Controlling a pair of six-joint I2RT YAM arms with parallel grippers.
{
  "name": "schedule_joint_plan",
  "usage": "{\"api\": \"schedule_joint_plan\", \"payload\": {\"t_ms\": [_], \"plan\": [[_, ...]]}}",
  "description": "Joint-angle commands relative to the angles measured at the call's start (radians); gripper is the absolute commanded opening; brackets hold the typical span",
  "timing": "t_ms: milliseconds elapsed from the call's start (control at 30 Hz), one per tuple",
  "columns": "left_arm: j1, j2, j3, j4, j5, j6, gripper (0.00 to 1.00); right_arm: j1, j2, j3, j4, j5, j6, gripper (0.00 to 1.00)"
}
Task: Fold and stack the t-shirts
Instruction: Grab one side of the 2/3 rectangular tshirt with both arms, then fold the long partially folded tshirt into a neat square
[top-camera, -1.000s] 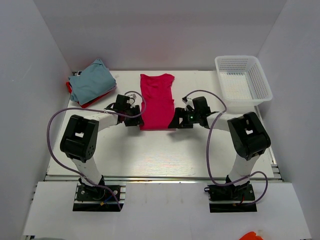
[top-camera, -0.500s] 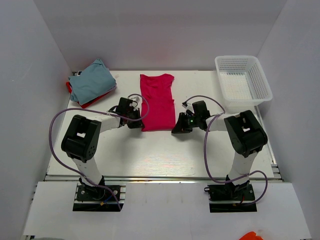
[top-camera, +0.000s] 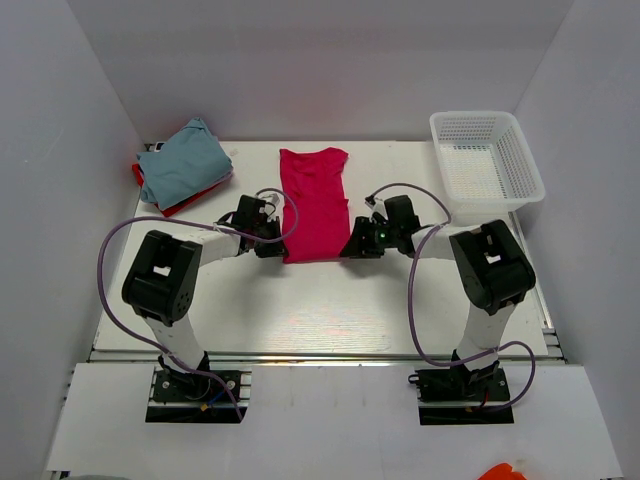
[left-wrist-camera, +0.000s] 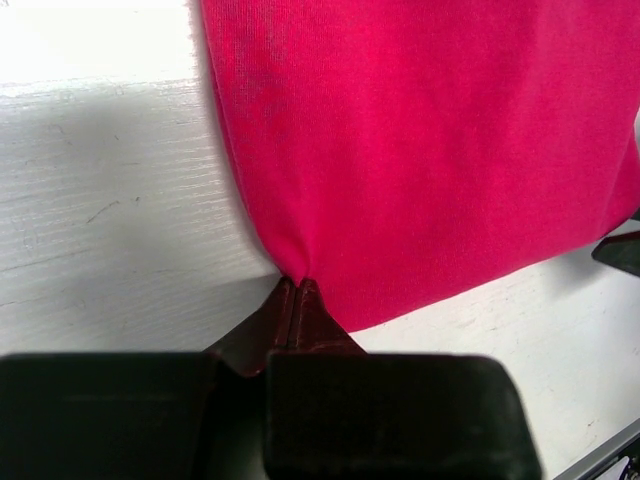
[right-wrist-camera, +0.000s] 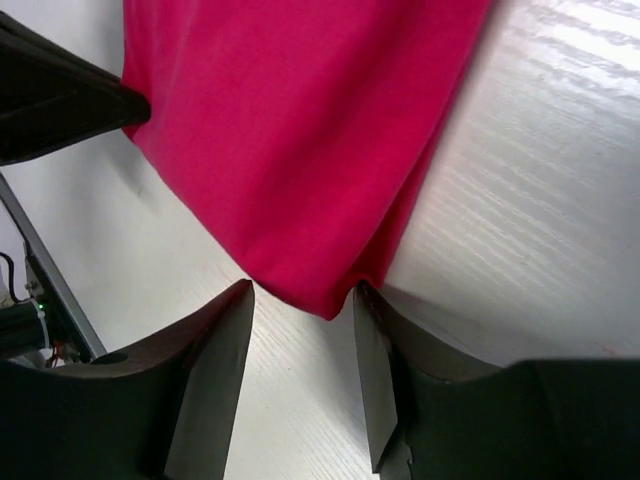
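The magenta-pink t-shirt (top-camera: 315, 200) lies as a long narrow strip in the middle of the table. My left gripper (top-camera: 280, 248) is shut on its near left corner; in the left wrist view the cloth (left-wrist-camera: 430, 150) is pinched between the closed tips (left-wrist-camera: 297, 285). My right gripper (top-camera: 351, 250) stands open at the near right corner. In the right wrist view its fingers (right-wrist-camera: 302, 292) straddle the cloth's (right-wrist-camera: 300, 130) tip without squeezing it. A light blue-grey t-shirt (top-camera: 183, 165) lies folded on a red one (top-camera: 188, 207) at the back left.
A white mesh basket (top-camera: 520, 170) stands at the back right. White walls close in the table on the left, right and back. The left gripper's dark body (right-wrist-camera: 60, 100) shows across the shirt in the right wrist view.
My left gripper has closed on the shirt's near left corner. The right gripper drew back a little, then came in again to the near right corner, its jaws narrower than before.
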Motion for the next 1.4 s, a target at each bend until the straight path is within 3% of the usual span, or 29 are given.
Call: {"api": "schedule_joint_plan", "payload": {"t_ms": [0,100,133,167,200,433,600,733,900,1233,1367], "plan": [[-0.007,-0.038,-0.024,-0.059,-0.031,0.007,0.0,-0.016,0.005,0.005,-0.071,0.083,-0.022,0.5],[-0.007,-0.047,-0.024,-0.068,-0.021,0.007,0.0,-0.013,0.011,0.005,-0.054,0.04,-0.017,0.28],[-0.007,-0.047,-0.024,-0.068,-0.021,0.007,0.0,-0.015,0.01,0.004,-0.047,0.032,-0.014,0.13],[-0.007,-0.056,-0.024,-0.068,0.007,0.007,0.0,-0.012,0.002,-0.001,-0.042,0.027,-0.016,0.03],[-0.007,-0.056,-0.015,-0.077,0.007,0.007,0.0,-0.012,-0.007,-0.011,-0.039,0.011,-0.023,0.0],[-0.029,-0.223,-0.066,-0.166,0.149,-0.004,0.0,0.0,-0.177,-0.154,-0.073,-0.124,0.004,0.0],[-0.058,-0.416,-0.139,-0.321,0.286,-0.014,0.0,0.008,-0.416,-0.255,-0.249,-0.198,-0.007,0.0],[-0.067,-0.554,-0.153,-0.433,0.399,-0.004,0.0,0.016,-0.608,-0.22,-0.507,-0.227,-0.088,0.0],[-0.067,-0.666,-0.043,-0.499,0.442,-0.004,0.0,0.007,-0.713,-0.128,-0.599,-0.325,-0.134,0.0],[-0.046,-0.667,0.055,-0.544,0.294,-0.079,0.0,-0.003,-0.624,0.059,-0.591,-0.384,-0.103,0.0],[-0.046,-0.634,0.111,-0.576,0.083,-0.164,0.0,-0.012,-0.532,0.12,-0.587,-0.365,-0.088,0.0]]}}
